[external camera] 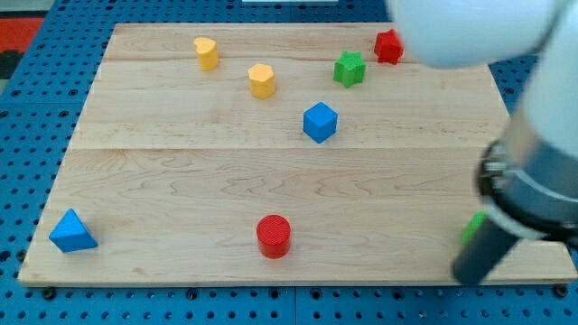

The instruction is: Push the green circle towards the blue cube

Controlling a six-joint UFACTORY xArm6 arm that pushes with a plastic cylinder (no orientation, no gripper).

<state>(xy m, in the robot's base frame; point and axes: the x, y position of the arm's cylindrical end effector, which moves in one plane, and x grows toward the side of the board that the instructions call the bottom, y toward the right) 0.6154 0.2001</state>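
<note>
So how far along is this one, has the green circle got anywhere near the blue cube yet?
Nothing looks done: the green circle, mostly hidden behind the rod, sits near the board's right edge, far from the blue cube up in the middle. In hand: my tip is just below the circle, at the view's bottom right. Left: the whole push up and left across the board.

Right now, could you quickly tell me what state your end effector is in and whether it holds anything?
No gripper: my tip is a bare rod, holding nothing.
It sits just below the green circle, at the view's bottom right, far from the blue cube.
</note>
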